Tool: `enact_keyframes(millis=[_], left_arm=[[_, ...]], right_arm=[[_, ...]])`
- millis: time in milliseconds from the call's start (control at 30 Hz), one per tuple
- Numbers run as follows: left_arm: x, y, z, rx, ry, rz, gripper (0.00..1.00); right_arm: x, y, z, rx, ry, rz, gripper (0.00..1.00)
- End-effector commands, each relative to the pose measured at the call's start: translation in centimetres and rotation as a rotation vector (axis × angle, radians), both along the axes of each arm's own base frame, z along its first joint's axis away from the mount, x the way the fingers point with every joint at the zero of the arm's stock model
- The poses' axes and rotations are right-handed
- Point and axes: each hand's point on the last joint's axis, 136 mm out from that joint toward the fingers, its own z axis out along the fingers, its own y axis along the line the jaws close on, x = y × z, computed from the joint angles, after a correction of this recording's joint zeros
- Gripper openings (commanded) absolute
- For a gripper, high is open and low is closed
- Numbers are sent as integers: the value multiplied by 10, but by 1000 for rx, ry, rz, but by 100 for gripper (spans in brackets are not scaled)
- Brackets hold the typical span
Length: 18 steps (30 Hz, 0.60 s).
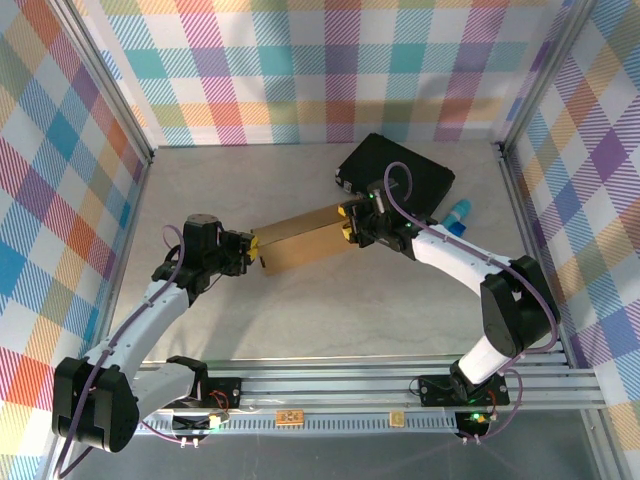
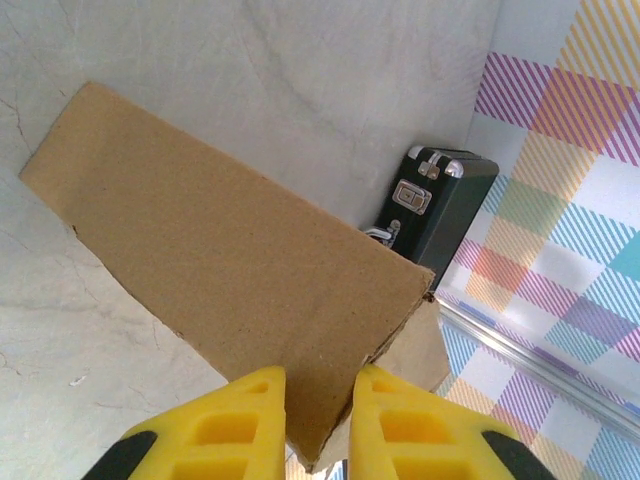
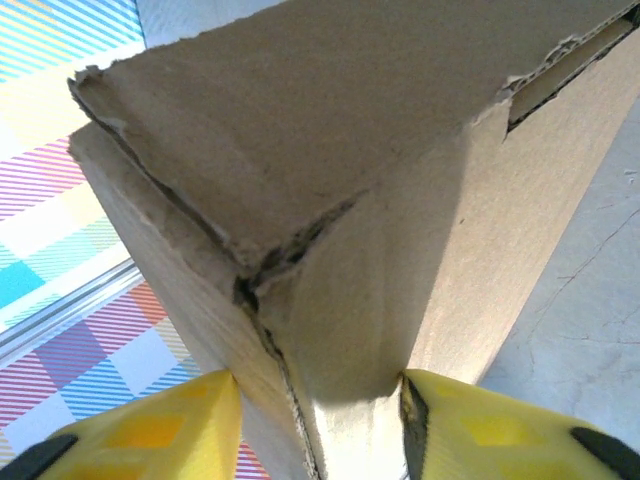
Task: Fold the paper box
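The paper box (image 1: 300, 240), plain brown cardboard folded into a long flat shape, is held above the table between my two arms. My left gripper (image 1: 253, 250) is shut on its left end; in the left wrist view the yellow fingers (image 2: 232, 425) clamp the box's near corner (image 2: 318, 400). My right gripper (image 1: 352, 222) is opening at the right end. In the right wrist view its fingertips (image 3: 178, 420) stand apart around the box's folded corner (image 3: 330, 300), where torn edges meet.
A black hard briefcase (image 1: 395, 180) with metal latches lies at the back right, just behind the right gripper, also seen as the briefcase (image 2: 430, 205). A blue object (image 1: 457, 214) sits to its right. Checked walls (image 1: 60, 150) enclose the table.
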Motion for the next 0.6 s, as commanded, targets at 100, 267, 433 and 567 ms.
enact_keyframes(millis=[100,267,433,567], left_arm=[[-18,6,-32,57,140,-10,16],[-18,8,-32,81,138,-22,16],[-18,8,-30,92,133,-27,16],[-17,10,-28,113,131,-34,16]], right_arm=[[-16,-43,-2,-178,28,62,65],[-12,-73,15,-201,-39,125,71],[1,-66,9,-127,-68,217,71],[16,-58,30,-143,-150,257,72]])
